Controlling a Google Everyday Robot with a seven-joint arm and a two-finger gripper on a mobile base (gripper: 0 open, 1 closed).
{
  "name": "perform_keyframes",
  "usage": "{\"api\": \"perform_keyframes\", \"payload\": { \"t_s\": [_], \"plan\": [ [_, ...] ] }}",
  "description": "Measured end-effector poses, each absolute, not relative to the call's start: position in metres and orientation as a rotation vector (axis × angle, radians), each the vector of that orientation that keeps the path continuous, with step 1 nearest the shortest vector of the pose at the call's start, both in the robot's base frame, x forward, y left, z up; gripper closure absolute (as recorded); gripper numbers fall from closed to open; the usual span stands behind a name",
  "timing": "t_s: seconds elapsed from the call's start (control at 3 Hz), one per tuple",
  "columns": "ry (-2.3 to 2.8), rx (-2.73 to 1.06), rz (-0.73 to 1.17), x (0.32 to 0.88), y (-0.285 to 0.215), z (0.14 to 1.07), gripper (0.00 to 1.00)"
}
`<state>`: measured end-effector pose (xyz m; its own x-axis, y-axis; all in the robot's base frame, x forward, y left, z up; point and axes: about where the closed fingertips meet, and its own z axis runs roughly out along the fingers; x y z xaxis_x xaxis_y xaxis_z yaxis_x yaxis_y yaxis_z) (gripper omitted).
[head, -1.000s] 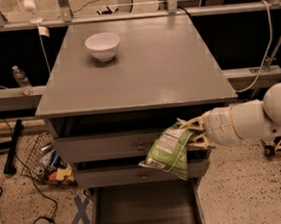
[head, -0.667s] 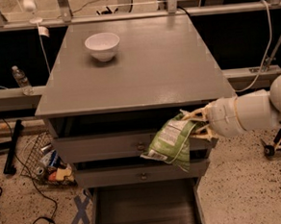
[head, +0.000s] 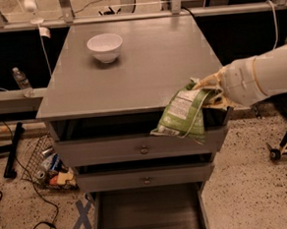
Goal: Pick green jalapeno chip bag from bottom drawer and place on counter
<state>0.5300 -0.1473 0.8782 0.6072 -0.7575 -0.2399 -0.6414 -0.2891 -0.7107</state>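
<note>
One gripper (head: 209, 92), partly hidden, clamps chip bag (head: 181, 117) over counter (head: 145, 72) edge.

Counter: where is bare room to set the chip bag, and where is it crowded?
Bare: the counter from the white bowl at back left across its middle, front and right side. Crowded: the front right corner, where the gripper holds the green jalapeno chip bag.

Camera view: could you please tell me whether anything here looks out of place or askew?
Nothing is spilled or damaged. The green jalapeno chip bag hangs crumpled and tilted from the gripper at the front right edge of the counter, not yet set down. The bottom drawer stands pulled out. The bowl sits upright.
</note>
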Motion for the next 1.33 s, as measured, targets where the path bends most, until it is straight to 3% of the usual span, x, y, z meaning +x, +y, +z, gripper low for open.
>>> {"api": "perform_keyframes", "payload": {
  "t_s": [1.33],
  "plan": [
    [1.036,-2.167,-0.299,0.662,-0.149,0.95,1.0]
  ]
}}
